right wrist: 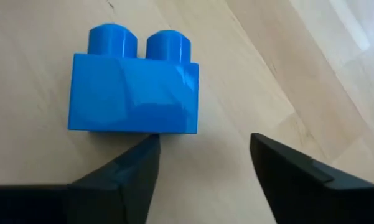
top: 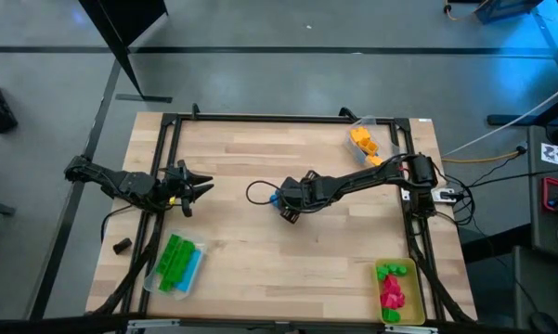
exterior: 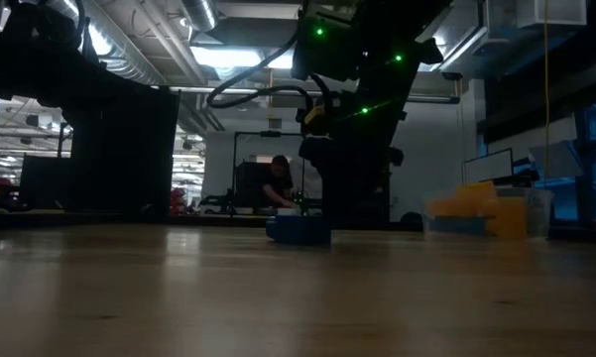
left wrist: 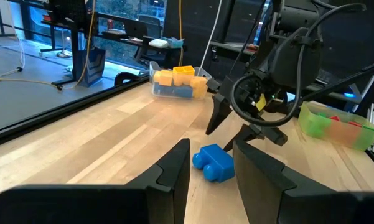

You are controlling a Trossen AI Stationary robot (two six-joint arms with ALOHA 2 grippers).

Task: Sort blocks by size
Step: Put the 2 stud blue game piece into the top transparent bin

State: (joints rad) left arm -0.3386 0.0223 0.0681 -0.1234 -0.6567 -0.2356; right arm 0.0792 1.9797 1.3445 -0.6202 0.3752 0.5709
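High view: right gripper [top: 280, 206] sits over the middle of the counter [top: 251, 158], its arm stretched in from the right edge with the elbow bent. A blue block [top: 275, 196] lies at the gripper's tip. Left gripper [top: 201, 186] waits near the left edge of the counter, pointing toward the middle, jaws part open and empty. A clear tray with green blocks [top: 174, 262] and some blue ones lies near the left front corner; a clear tray with orange blocks [top: 362, 140] is at the far right; a yellow tray [top: 399, 317] with red and green blocks is at the near right corner.

Low view: the blue block rests flat on the counter, the dark right arm coming down right behind it. A person is seated far back in the room, under ceiling lights.

Left wrist view: left jaws part open, nothing between them. Beyond them, the blue block lies on the counter with the right gripper's spread fingers hanging just above it.

Right wrist view: jaws open to moderate width, empty. One finger tip [right wrist: 143, 155] reaches the block's lower edge; cannot tell whether it touches. Block lies on bare wood, two studs pointing sideways.
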